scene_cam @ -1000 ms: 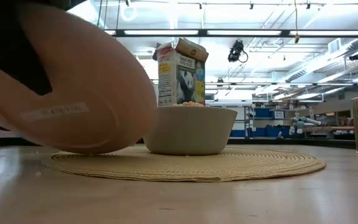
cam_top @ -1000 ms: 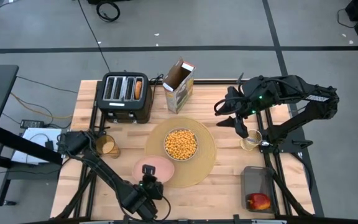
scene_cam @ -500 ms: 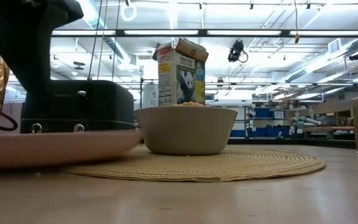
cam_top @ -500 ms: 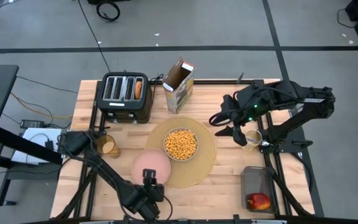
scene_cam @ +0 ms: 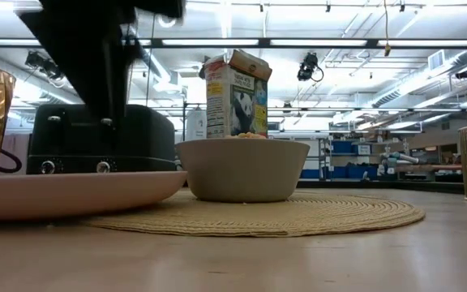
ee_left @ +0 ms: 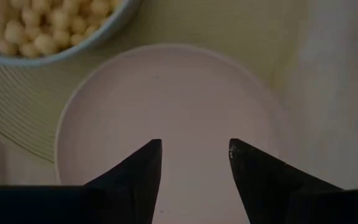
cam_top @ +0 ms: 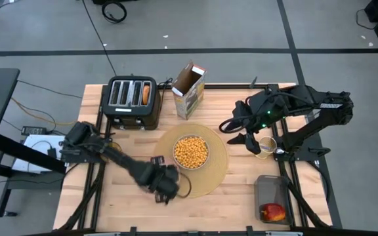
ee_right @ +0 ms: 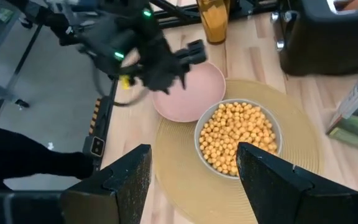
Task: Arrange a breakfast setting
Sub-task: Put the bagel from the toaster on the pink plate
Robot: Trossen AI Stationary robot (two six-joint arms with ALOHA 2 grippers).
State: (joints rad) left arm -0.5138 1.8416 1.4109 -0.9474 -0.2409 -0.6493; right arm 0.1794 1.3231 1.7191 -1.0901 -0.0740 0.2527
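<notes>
In the high view the pink plate (cam_top: 155,172) is almost wholly hidden under the left arm, whose left claw (cam_top: 165,184) hangs over it at lower centre of the frame. The left wrist view shows what the overhead camera cannot: the plate lies bare between the two dark fingers (ee_left: 143,167), which stand apart and grip nothing, and its rim overlaps the edge of the round tan placemat (cam_top: 212,172). The low view cuts the plate off at the frame's left edge.

One pale grey bowl (cam_top: 191,151) of yellow cereal balls sits at the middle of the placemat, just beside the plate. One amber cup (cam_top: 113,155) stands on the table (cam_top: 241,203) at centre left, partly covered by the arm – the low view shows only a sliver of it at the left edge. One red apple (cam_top: 273,212) lies in a dark tray (cam_top: 270,187) at lower right. One bread piece (cam_top: 146,94) sticks out of a slot of the black toaster (cam_top: 131,102) at upper left, beside one open cereal carton (cam_top: 189,90).

The right claw (cam_top: 238,130) hovers at centre right, its fingers spread wide with nothing between them, next to a small pale cup (cam_top: 266,147); what that cup holds is too small to make out.
</notes>
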